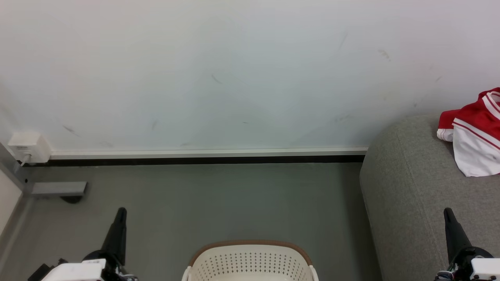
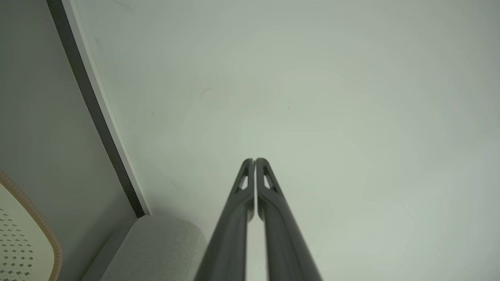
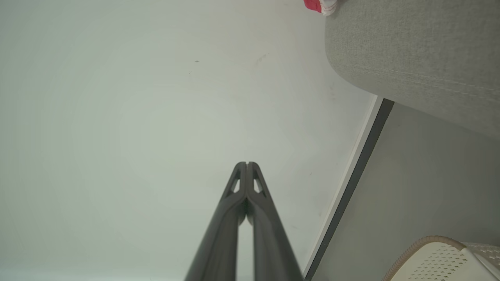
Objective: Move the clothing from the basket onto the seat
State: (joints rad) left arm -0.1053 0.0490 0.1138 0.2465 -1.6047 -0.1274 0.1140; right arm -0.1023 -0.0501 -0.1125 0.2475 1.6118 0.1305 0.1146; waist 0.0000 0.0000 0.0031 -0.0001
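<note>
Red and white clothing (image 1: 474, 134) lies on the grey seat (image 1: 414, 195) at the right edge of the head view; a corner of the clothing (image 3: 320, 5) peeks over the seat (image 3: 422, 50) in the right wrist view. The cream basket (image 1: 250, 262) with its brown rim stands at the bottom centre on the floor; its inside is out of view. My left gripper (image 1: 122, 211) is shut and empty at the lower left, left of the basket. My right gripper (image 1: 447, 211) is shut and empty in front of the seat. Both wrist views show shut fingertips (image 2: 254, 160) (image 3: 246, 164) pointing at the wall.
A white wall (image 1: 234, 70) with a baseboard (image 1: 207, 153) runs across the back. A white socket box (image 1: 28, 147) and a grey bracket (image 1: 58, 189) sit at the far left. Grey floor (image 1: 218, 203) lies between wall and basket. The basket rim (image 2: 37, 218) and seat end (image 2: 156, 249) appear in the left wrist view.
</note>
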